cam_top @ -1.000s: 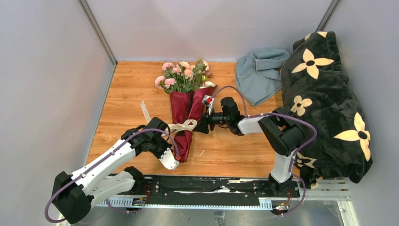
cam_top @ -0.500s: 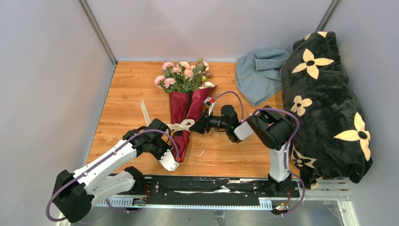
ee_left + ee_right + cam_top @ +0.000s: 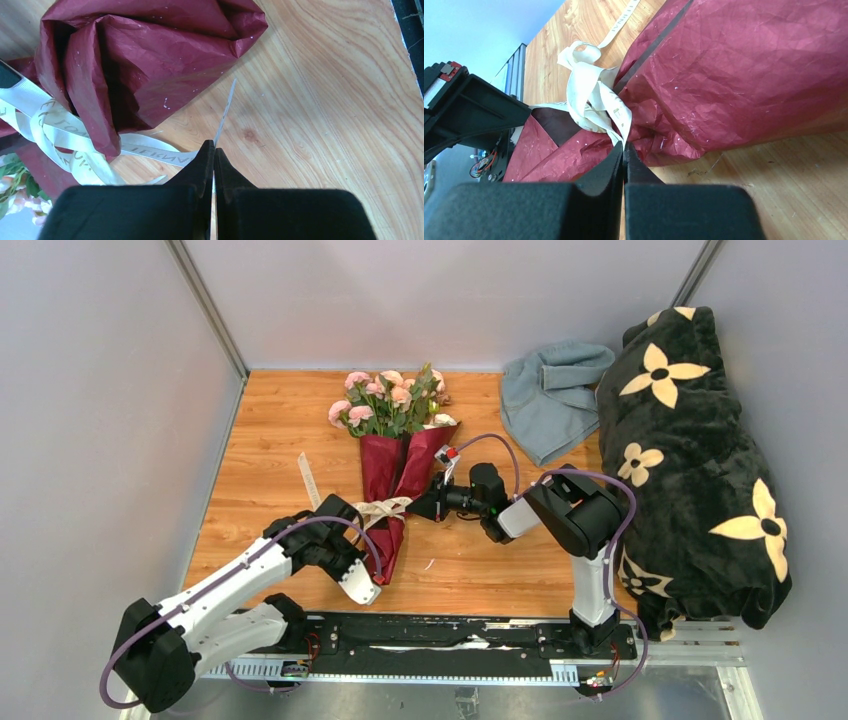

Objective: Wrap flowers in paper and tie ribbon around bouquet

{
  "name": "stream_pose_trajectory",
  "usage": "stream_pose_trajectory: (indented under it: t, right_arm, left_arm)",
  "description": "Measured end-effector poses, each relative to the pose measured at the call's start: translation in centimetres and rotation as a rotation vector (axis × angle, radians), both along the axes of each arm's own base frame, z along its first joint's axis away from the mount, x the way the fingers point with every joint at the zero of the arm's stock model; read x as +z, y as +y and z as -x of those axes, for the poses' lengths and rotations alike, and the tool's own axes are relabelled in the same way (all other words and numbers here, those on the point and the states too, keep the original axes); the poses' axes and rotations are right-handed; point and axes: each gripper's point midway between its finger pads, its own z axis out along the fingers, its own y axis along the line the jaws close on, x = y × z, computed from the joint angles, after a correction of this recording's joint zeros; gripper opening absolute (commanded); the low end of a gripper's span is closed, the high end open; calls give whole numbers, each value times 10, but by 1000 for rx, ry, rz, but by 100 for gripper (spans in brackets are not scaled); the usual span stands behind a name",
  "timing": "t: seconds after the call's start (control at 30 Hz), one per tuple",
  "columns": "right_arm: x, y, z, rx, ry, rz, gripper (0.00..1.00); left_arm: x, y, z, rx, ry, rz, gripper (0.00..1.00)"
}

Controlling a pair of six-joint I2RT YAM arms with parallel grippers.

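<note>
Bright, even light.
Dark red crinkled paper (image 3: 150, 55) casts a soft shadow on the light wooden tabletop (image 3: 325, 100); wrist views look sharp.

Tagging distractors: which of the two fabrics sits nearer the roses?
The grey-blue cloth, crumpled on the wood just right of the roses. The black blanket with cream flowers lies farther right.

place: robot lab test cell
walls: plain grey panels (image 3: 100, 390), metal corner posts (image 3: 205, 305)
desk: small wood-grain top (image 3: 270, 440), boxed in
rig: left arm (image 3: 220, 590) and right arm (image 3: 590, 520) bolted to black rail (image 3: 430, 635) at near edge
</note>
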Motion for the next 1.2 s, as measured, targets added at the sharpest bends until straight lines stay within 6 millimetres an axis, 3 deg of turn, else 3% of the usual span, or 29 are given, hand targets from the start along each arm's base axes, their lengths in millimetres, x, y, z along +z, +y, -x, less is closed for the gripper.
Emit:
stream_pose_trajectory:
  t: [0.07,0.2,0.27,0.4,0.5,0.63,0.8,0.87,0.93,1.0,1.07,1.1,1.2]
  right_arm:
    - [-1,0,0,0,7,3,0]
    - [-2,-1,1,0,21,13,0]
    - [-2,-1,1,0,24,18,0]
    - [1,-2,3,4,21,36,0]
    - [5,1,5,18,3,49,0]
    - [12,7,9,43,-25,64,0]
    - [15,8,11,53,-42,78,0]
    - [15,6,12,54,-47,90,0]
    - [17,5,12,53,-58,97,0]
    - [19,5,12,52,-68,100,0]
    - [20,3,12,54,-75,108,0]
    - [20,3,12,54,-79,113,0]
    - [18,0,13,56,-84,135,0]
  left_arm:
    - [-1,1,0,5,1,-1,7]
    - [-11,6,6,18,15,-12,39]
    - [-12,9,8,49,22,-7,49]
    - [3,8,-1,217,31,77,61]
    - [31,11,-25,414,16,199,93]
    - [54,24,-64,652,-35,327,98]
    - [35,25,-96,747,-34,323,100]
    - [26,23,-104,753,-28,315,94]
    - [22,21,-115,749,-48,325,74]
    - [20,18,-124,733,-72,332,45]
    - [17,18,-130,703,-98,323,9]
    - [14,18,-132,689,-104,319,0]
    - [10,18,-139,645,-145,302,0]
